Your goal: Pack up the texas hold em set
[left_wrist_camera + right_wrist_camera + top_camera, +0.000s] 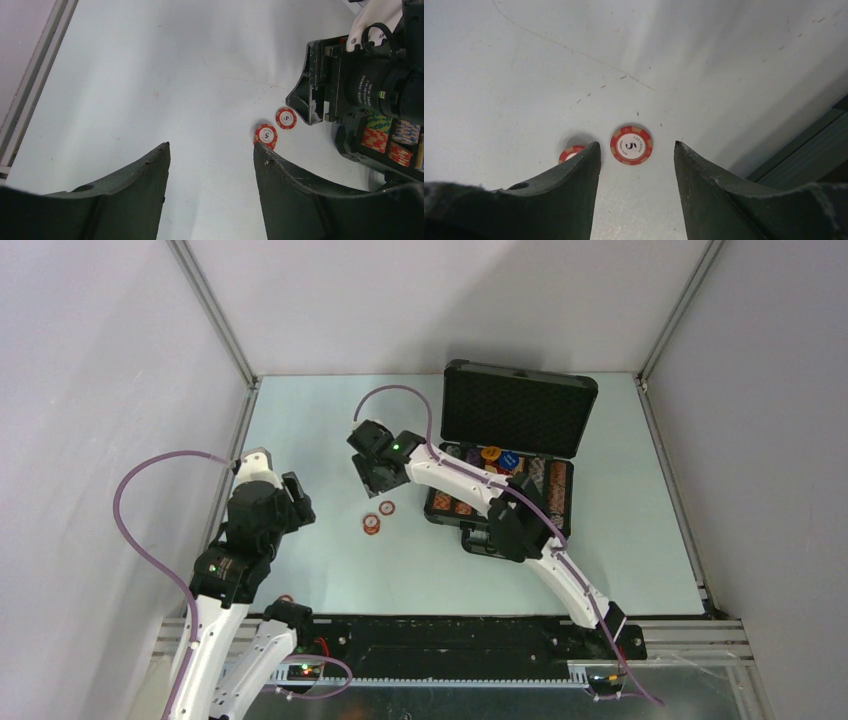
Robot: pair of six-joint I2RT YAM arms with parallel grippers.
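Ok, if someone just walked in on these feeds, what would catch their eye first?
The open black case just right of the table's middle, with multicoloured chip rows inside. Left of it, a single red-white chip and a small stack of them lie loose on the table, and the right gripper hangs open over them, one chip framed between its fingers.

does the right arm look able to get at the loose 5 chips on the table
Probably yes: the right gripper hangs open above them, the centred chip lying flat between its fingers, the small stack partly behind one finger, nothing covering either.
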